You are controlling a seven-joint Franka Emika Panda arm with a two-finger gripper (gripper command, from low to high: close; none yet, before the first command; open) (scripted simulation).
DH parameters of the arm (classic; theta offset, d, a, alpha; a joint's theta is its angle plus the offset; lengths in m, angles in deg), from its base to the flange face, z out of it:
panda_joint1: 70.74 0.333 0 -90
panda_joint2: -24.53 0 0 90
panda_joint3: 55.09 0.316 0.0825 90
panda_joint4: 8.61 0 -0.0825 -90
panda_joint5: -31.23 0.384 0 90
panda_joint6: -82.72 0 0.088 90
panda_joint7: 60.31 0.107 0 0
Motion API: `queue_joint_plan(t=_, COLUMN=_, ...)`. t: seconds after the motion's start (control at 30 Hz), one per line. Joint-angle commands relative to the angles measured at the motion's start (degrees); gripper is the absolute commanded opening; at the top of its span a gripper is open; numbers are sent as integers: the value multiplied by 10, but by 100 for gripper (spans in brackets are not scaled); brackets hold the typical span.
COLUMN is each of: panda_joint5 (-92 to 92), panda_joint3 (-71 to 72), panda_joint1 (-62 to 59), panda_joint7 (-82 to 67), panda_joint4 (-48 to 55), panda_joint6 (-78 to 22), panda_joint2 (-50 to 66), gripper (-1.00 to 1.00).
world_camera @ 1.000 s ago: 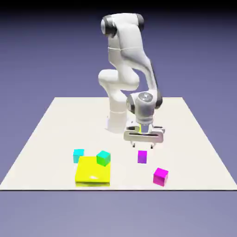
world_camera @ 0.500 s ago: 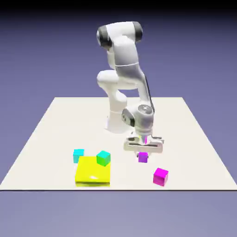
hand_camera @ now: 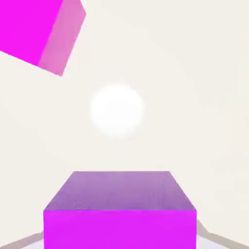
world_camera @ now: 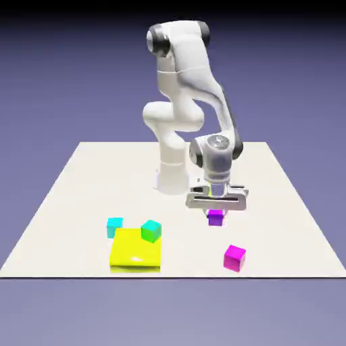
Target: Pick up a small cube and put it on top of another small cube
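My gripper (world_camera: 216,210) is shut on the small violet-purple cube (world_camera: 215,219) and holds it just above the table, right of the middle in the exterior view. In the hand view the same cube (hand_camera: 120,214) fills the bottom between my fingertips (hand_camera: 22,240), which show only as grey slivers at its lower corners. Only this one violet cube is visible.
A brighter pink-magenta cube (world_camera: 234,257) lies on the table in front of the held cube, and shows in the hand view's upper left (hand_camera: 39,29). A flat yellow block (world_camera: 136,249) carries a teal cube (world_camera: 151,230). A cyan cube (world_camera: 115,225) sits beside them.
The gripper came down over the violet cube, shut on it, then rose slightly and shifted toward the exterior view's right with the cube in it.
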Motion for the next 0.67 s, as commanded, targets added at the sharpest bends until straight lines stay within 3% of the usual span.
queue_joint_plan(t=0.0, panda_joint5=-3, panda_joint3=-17, panda_joint1=18, panda_joint7=3, panda_joint4=21, panda_joint6=-13, panda_joint2=8, gripper=-100)
queue_joint_plan(t=0.33, panda_joint5=-26, panda_joint3=-167, panda_joint1=181, panda_joint7=25, panda_joint4=211, panda_joint6=-126, panda_joint2=85, gripper=-100)
queue_joint_plan(t=0.53, panda_joint5=-61, panda_joint3=-187, panda_joint1=196, panda_joint7=49, panda_joint4=206, panda_joint6=-39, panda_joint2=170, gripper=-100)
queue_joint_plan(t=0.57, panda_joint5=-61, panda_joint3=-187, panda_joint1=196, panda_joint7=49, panda_joint4=206, panda_joint6=-39, panda_joint2=170, gripper=100)
queue_joint_plan(t=0.63, panda_joint5=-52, panda_joint3=-182, panda_joint1=192, panda_joint7=43, panda_joint4=207, panda_joint6=-60, panda_joint2=149, gripper=100)
